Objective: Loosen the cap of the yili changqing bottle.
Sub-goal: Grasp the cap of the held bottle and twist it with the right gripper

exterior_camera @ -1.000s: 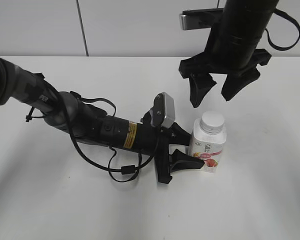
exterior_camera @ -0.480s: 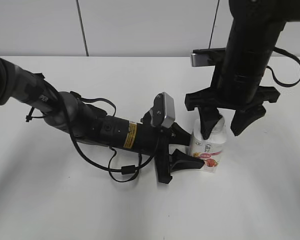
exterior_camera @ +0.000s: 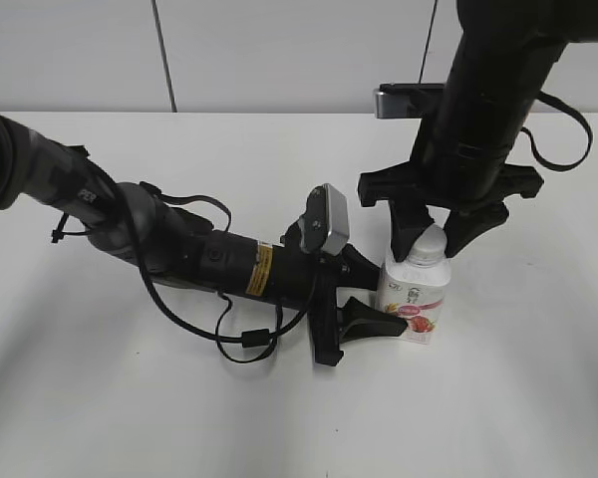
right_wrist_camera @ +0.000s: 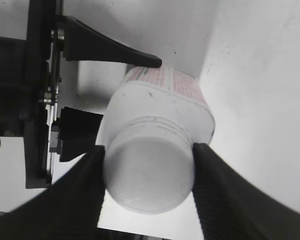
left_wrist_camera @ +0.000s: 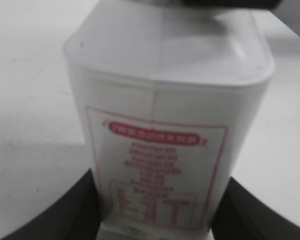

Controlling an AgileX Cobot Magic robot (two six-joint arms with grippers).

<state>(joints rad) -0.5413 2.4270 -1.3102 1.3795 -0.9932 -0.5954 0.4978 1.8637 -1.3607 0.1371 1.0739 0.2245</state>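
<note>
cap (right_wrist_camera: 150, 175) pinched between right end effector (exterior_camera: 433, 235) fingers; bottle (exterior_camera: 413, 297) clamped in left end effector (exterior_camera: 364, 299)

The left arm lies low across the centre-left of the exterior frame, its left gripper (exterior_camera: 364, 296) level at the lower middle with one finger behind and one in front of the yili changqing bottle (exterior_camera: 415, 292), clamped on its body. The right arm drops vertically from the upper right, and the right gripper (exterior_camera: 431, 237) points straight down at centre right. In the right wrist view its two fingers (right_wrist_camera: 85, 192) press against either side of the cap (right_wrist_camera: 149, 175).
</note>
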